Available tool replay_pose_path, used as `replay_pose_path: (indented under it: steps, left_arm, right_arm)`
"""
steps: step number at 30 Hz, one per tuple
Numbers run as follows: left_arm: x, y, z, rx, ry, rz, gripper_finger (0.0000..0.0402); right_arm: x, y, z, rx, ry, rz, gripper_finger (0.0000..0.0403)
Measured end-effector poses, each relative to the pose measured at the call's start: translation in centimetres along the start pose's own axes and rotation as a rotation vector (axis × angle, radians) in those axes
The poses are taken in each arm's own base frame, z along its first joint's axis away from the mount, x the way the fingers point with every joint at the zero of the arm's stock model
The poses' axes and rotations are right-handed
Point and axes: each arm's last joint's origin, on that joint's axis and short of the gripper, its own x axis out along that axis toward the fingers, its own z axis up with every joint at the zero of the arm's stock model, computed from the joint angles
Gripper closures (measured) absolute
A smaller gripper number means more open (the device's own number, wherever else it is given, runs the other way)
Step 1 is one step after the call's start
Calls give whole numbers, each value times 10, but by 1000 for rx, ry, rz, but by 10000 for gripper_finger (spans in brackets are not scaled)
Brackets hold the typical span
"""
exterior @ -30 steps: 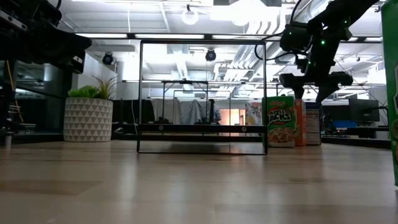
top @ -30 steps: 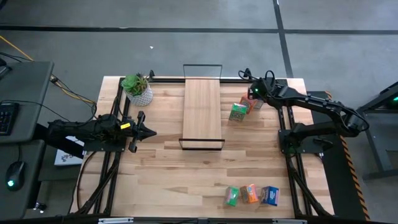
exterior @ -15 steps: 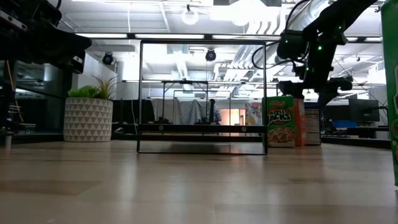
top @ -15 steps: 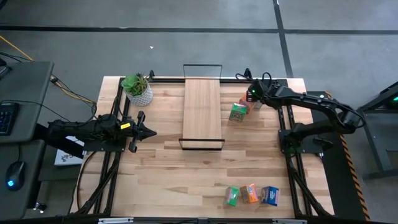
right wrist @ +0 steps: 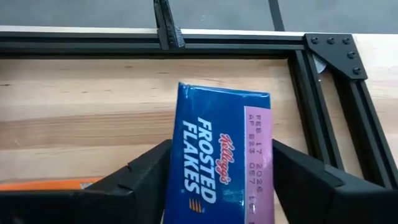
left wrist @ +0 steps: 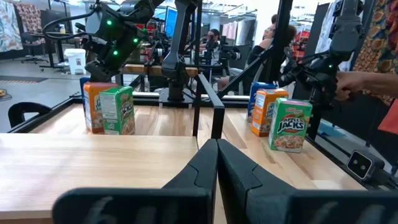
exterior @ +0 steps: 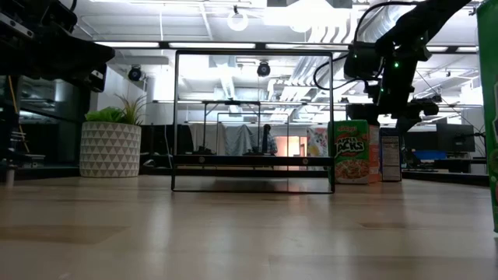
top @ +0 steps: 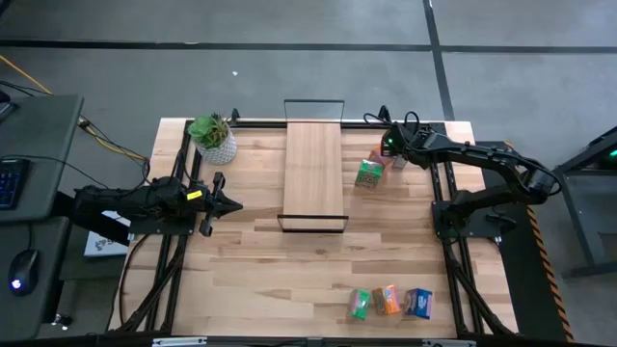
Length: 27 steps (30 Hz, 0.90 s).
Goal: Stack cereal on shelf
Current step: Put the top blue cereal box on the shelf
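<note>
The shelf (top: pixel 313 173) stands at the table's far middle. Three cereal boxes stand upright to its right: green (top: pixel 367 173), orange (top: pixel 379 161) and blue (right wrist: pixel 217 162). Three more, green (top: pixel 360 304), orange (top: pixel 387 299) and blue (top: pixel 417 303), stand at the near right edge. My right gripper (right wrist: pixel 219 186) is open above the far blue box, pointing down, one finger on each side of its top. My left gripper (left wrist: pixel 216 180) is shut and empty, level at the table's left side, pointing at the shelf. My right gripper's fingers (right wrist: pixel 143 177) stand close on either side of the blue box's top (right wrist: pixel 186 124), coming from above. I cannot tell whether they touch it. The box stands upright on the table.
A potted plant (top: pixel 214 140) stands at the far left, beside the shelf. Black frame rails (right wrist: pixel 236 48) run along the table's far and right edges, close behind the blue box. A person's hand (left wrist: pixel 367 81) shows beyond the table's right side.
My right gripper has gone down a little, coming over the far blue box. The boxes and the shelf have not moved.
</note>
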Motion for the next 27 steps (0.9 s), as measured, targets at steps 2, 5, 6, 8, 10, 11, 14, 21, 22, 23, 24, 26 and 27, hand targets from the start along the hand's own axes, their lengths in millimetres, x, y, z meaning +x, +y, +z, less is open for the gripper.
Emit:
replay_pose_path:
  steps: [2,5,6,8,10,11,14,21,22,23,24,26,27]
  left_arm:
    - [0,0,0,0,0,0,398]
    - [0,0,0,0,0,0,398]
    - [0,0,0,0,0,0,398]
    - [0,0,0,0,0,0,398]
    - [0,0,0,0,0,0,398]
    - [0,0,0,0,0,0,398]
    - [0,0,0,0,0,0,398]
    - [0,0,0,0,0,0,398]
    - [0,0,0,0,0,0,398]
    - [0,0,0,0,0,0,398]
    - [0,0,0,0,1,0,398]
    - [0,0,0,0,0,0,398]
    - [0,0,0,0,0,0,398]
  right_arm:
    - [0,0,0,0,1,-4,192]
    - [0,-1,0,-2,0,-6,235]
    - [0,-1,0,-6,0,-6,248]
    - [0,-1,0,-27,0,-5,270]
    - [-2,0,2,-60,1,-8,281]
    - [-5,0,6,-76,-9,-8,283]
    - [-25,2,28,-119,-87,-14,276]
    - [-102,18,100,-150,-284,190,265]
    - [-113,23,104,-161,-301,244,267]
    - [-121,31,107,-173,-311,295,268]
    - [-128,38,107,-198,-315,331,269]
    - [-140,58,102,-252,-317,386,269]
    - [-143,69,98,-276,-318,405,269]
